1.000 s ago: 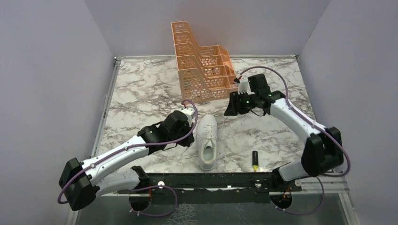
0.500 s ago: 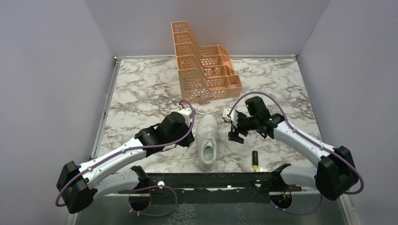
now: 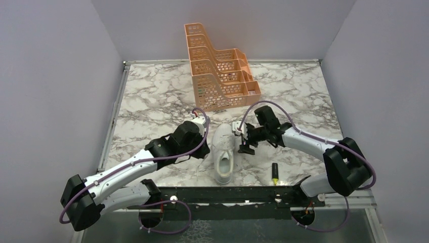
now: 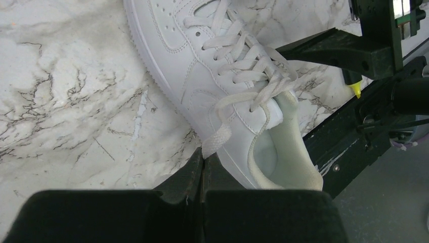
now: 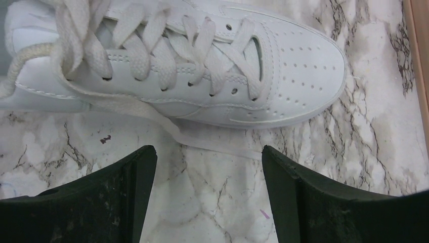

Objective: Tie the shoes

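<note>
The white sneaker lies on the marble table, toe toward the orange rack, heel toward me. My left gripper sits at its left side, shut on the end of a white lace that runs up to the top eyelets; its jaws are pressed together. My right gripper is low at the shoe's right side and open. In the right wrist view its fingertips straddle the loose end of the other lace, which lies flat beside the sneaker. The laces are untied.
An orange tiered rack stands behind the shoe; its edge shows in the right wrist view. A yellow-tipped black marker lies near the front edge, right of the heel. The black front rail runs along the near side.
My right arm has swung from beside the rack down and left to the shoe's right side. The left gripper has stayed at the shoe's left side, holding the lace.
</note>
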### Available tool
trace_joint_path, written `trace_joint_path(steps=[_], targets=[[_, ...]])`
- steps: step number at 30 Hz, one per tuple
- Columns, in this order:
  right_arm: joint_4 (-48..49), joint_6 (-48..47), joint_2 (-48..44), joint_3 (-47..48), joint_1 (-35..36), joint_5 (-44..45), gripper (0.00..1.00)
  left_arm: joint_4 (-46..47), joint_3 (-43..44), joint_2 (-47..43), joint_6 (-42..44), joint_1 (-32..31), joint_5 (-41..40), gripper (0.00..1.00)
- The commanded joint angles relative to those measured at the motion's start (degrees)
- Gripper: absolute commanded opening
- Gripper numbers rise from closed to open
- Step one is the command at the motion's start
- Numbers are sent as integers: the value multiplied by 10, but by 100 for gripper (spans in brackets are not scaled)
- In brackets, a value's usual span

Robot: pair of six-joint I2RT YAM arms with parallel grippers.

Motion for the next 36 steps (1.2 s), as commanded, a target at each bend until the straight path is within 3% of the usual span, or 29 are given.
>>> trace_joint_path(steps=[1, 9, 12, 15, 17, 21, 27, 32, 36], targets=[[73, 13, 17, -29, 17, -30, 81, 12, 0, -1, -16, 2, -2, 0], [111, 28, 49, -33, 27, -27, 76, 4, 7, -9, -15, 2, 0, 0], [142, 38, 52, -45, 28, -7, 69, 4, 9, -7, -12, 2, 1, 0], [160, 68, 37, -55, 29, 33, 54, 14, 11, -7, -1, 2, -1, 0], [152, 83, 23, -58, 29, 28, 33, 40, 1, -19, 9, 2, 3, 0], [118, 118, 8, -39, 28, 23, 3, 63, -9, -36, 26, 2, -2, 0], [-25, 240, -57, 22, 28, 71, 1, 82, -17, -29, 87, 2, -6, 0], [-102, 461, -90, 73, 28, 178, 1, 104, -17, -23, 139, 2, 3, 0], [-178, 608, -63, 135, 29, 192, 1, 142, -24, -7, 165, 2, 35, 0]])
